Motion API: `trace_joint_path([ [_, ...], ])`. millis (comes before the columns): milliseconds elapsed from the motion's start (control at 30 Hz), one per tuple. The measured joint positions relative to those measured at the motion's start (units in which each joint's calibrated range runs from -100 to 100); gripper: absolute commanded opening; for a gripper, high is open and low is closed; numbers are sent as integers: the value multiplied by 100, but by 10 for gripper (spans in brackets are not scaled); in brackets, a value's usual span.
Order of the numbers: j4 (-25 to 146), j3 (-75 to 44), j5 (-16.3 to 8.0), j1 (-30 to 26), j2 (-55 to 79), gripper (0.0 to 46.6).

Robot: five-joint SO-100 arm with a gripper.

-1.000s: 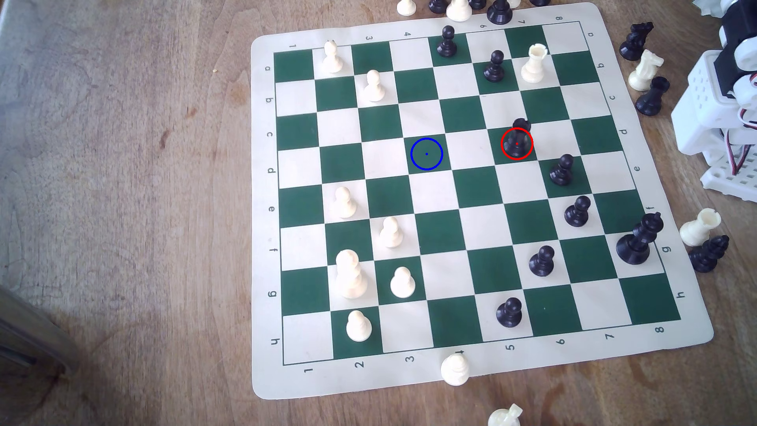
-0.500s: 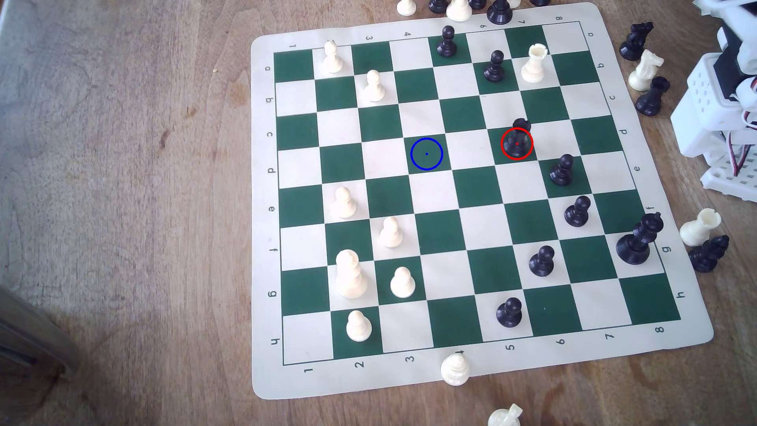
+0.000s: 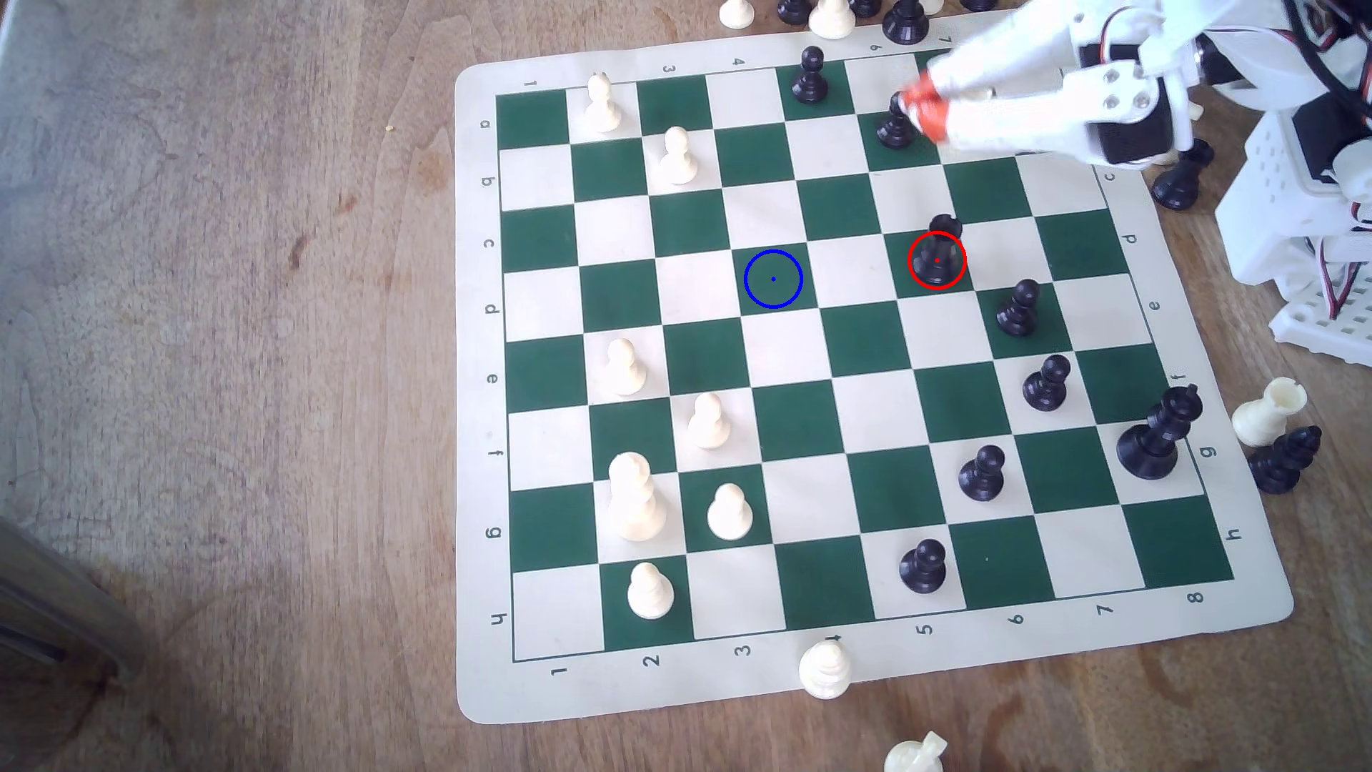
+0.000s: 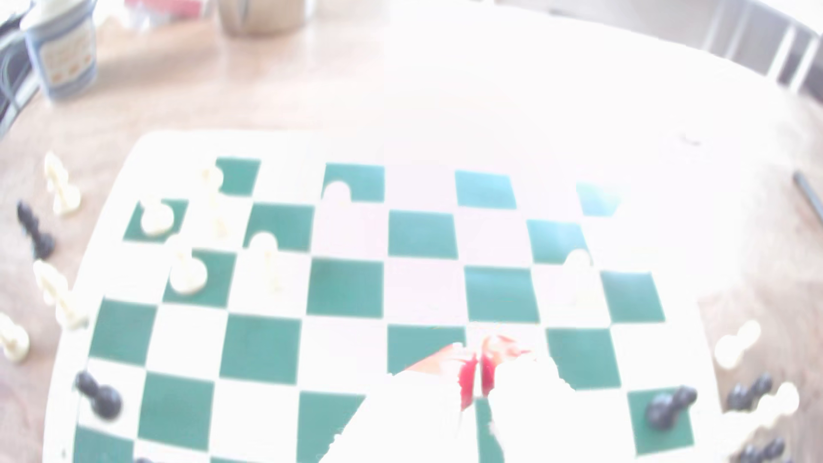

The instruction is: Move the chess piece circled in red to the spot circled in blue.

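Toward the exterior view's top, claw [image 3: 920, 104], black rook [image 3: 938, 256] well apart

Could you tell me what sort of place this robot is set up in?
Probably a home or hobby room rather than a lab: a roll-up chess mat lies on a worn wooden table, with a printed mug and what looks like a chair back nearby.

The white arm [image 3: 1039, 111] has swung out over the far right corner of the chessboard [image 3: 482, 668] in the exterior view. Its red-tipped gripper [image 3: 920, 108], tips together, now sits beside a black pawn [image 3: 891, 126], covering the cream rook.
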Motion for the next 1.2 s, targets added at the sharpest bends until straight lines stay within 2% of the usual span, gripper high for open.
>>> trace_joint_path([
  [133,693,-804,-54,7,1047,162],
  [200,717,-913,-78,7,1299,164],
  [333,749,-1437,-347,44,2346,157],
  [433,988,-2142,-440,354,3385,156],
  [600,1785,-2847,-440,361,4122,161],
  [700,1912,-3037,-357,406,4550,169],
  [1200,1347,-2955,-342,501,5354,161],
])
